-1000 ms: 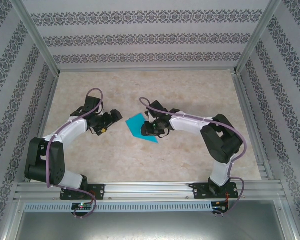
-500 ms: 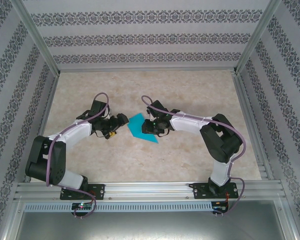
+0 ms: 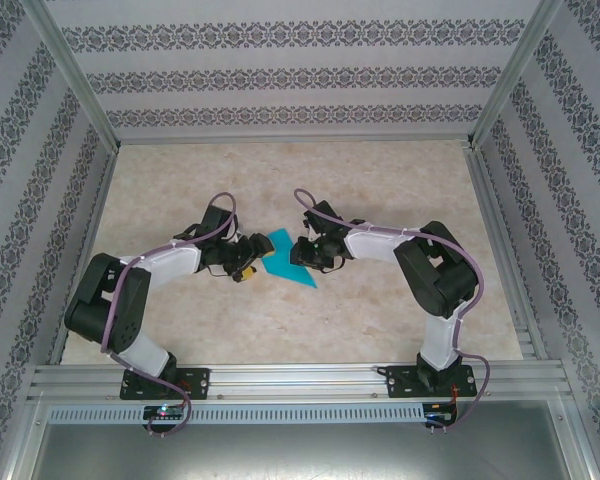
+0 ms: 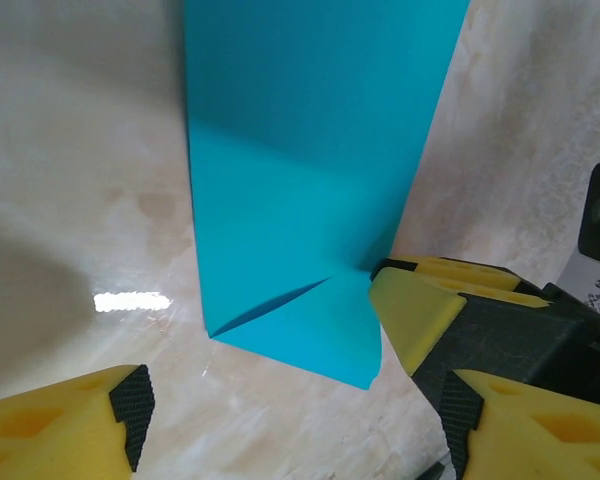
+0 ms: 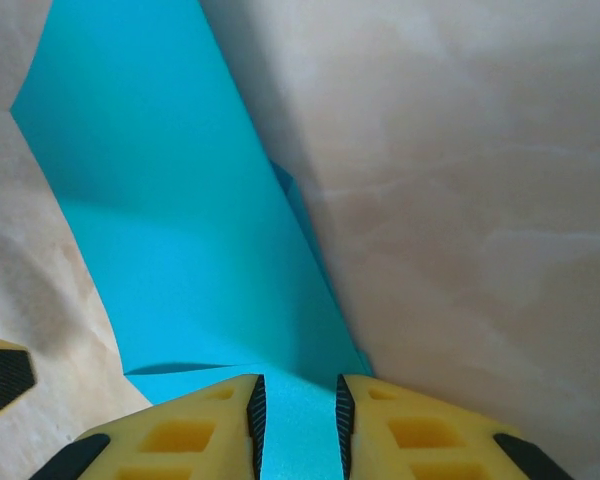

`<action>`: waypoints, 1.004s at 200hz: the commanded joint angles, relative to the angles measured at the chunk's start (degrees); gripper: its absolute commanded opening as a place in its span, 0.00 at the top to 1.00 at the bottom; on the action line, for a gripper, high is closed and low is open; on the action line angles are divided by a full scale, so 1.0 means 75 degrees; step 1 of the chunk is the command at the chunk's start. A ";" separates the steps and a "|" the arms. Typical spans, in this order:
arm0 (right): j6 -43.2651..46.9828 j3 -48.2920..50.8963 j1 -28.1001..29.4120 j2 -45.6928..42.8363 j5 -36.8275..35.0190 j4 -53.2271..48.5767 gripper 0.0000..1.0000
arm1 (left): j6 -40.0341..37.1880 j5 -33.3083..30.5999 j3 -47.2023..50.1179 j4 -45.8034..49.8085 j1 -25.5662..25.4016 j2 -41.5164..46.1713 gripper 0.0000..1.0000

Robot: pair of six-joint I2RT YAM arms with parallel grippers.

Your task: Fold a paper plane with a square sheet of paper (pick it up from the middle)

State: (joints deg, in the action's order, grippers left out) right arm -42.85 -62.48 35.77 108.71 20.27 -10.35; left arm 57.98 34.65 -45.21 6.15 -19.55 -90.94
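A: state of the fingers?

B: right fingers [image 5: 252,400] are closed to a slit on the sheet of paper [image 5: 180,230]; nothing is pinched between the pads; left fingers [image 4: 130,400] are spread wide, nothing is held.

A: sheet position?

B: it is lying on the bench [image 4: 70,150], between the two sets of fingers in the top view; it is already creased into a narrower strip; one corner is turned over at the end nearest the left fingers.

A: long axis?

B: from the left fingers it runs straight ahead, away from the tips; the near end sits just ahead of the open gap, biased toward the right-hand finger; that end's side edge is where the right fingers are; from the right fingers the strip runs ahead and off to the left.

A: which arm is better placed?

B: the left is judged better placed; it is free, open and lined up with the strip; the right is best used as the anchor; thin paper may be dragged or torn if pulled against a pinch.
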 commanded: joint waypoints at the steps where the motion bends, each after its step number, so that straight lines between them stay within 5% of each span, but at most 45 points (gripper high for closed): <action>1: -0.0213 0.0127 -0.0064 0.0166 0.0169 0.0071 0.73 | 0.0357 0.0190 0.0117 -0.0456 -0.0133 -0.0178 0.25; 111: -0.1050 0.0795 -0.0559 0.0119 0.1229 0.1281 0.73 | 0.0369 0.0149 -0.0047 -0.0378 -0.0232 -0.0686 0.39; 201: -0.1165 0.0907 -0.0656 0.0096 0.1416 0.1483 0.73 | 0.0271 0.0384 -0.0302 -0.0648 -0.0242 -0.1070 0.61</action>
State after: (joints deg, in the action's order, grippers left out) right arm -50.98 -56.82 31.33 108.75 30.57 0.58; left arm 60.51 36.25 -45.63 3.97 -20.32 -97.41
